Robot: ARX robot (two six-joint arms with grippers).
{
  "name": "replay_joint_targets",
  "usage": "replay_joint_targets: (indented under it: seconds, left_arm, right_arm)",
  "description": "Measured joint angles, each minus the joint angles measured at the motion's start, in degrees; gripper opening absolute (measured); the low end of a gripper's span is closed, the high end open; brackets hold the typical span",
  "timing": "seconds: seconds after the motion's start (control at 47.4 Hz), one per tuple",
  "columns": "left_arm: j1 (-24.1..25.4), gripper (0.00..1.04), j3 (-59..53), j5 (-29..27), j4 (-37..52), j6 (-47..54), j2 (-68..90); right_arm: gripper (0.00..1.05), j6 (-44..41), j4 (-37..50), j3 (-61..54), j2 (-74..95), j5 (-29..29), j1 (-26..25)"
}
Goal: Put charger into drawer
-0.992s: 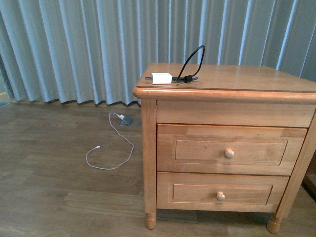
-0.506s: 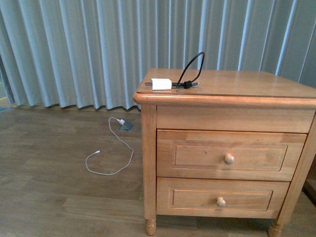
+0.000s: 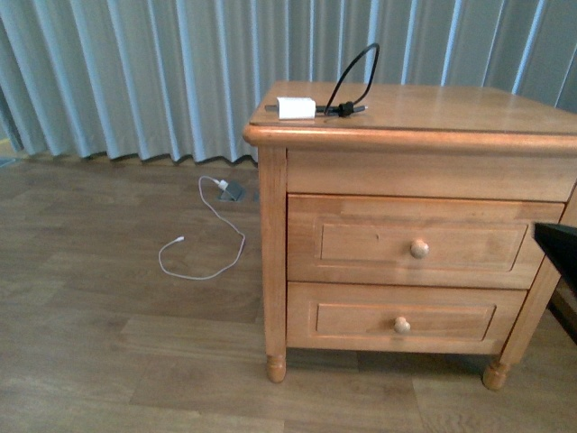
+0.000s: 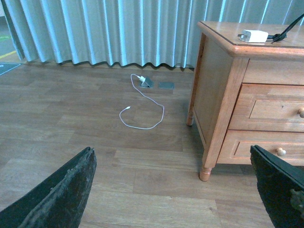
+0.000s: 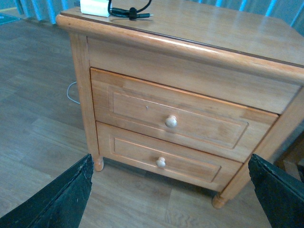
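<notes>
The charger (image 3: pixel 296 108), a small white brick with a looping black cable (image 3: pixel 357 74), lies on the left front corner of the light-wood nightstand top (image 3: pixel 451 113). It also shows in the left wrist view (image 4: pixel 254 36) and the right wrist view (image 5: pixel 95 7). The drawer (image 3: pixel 361 244), the upper one with a round pale knob, is shut (image 5: pixel 137 107). My left gripper (image 4: pixel 170 154) is open over bare floor, left of the nightstand. My right gripper (image 5: pixel 170 159) is open in front of the drawers, holding nothing. A black part of my right arm (image 3: pixel 559 248) shows at the edge.
A shorter lower drawer (image 3: pixel 361 320) sits shut beneath. A thin white cable (image 3: pixel 203 257) curls on the wood floor, running to a floor socket (image 3: pixel 232 191). Grey curtains (image 3: pixel 135 72) hang behind. Turned legs (image 3: pixel 276 368) hold the nightstand off the floor.
The front view has shifted, so the nightstand sits higher in the frame. A black part has come in at the right edge. Charger and drawers lie as before.
</notes>
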Motion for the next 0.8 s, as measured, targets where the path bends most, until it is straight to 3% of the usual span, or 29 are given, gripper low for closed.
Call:
replay_joint_targets:
  seconds: [0.338,0.802]
  left_arm:
    - [0.0,0.99,0.0,0.0,0.0,-0.02,0.0]
    - [0.0,0.99,0.0,0.0,0.0,0.0,0.0]
  right_arm:
    - [0.96,-1.84,16.94,16.9,36.35,4.85,1.73]
    - [0.96,-2.14,19.65,40.74,64.13,8.5,1.2]
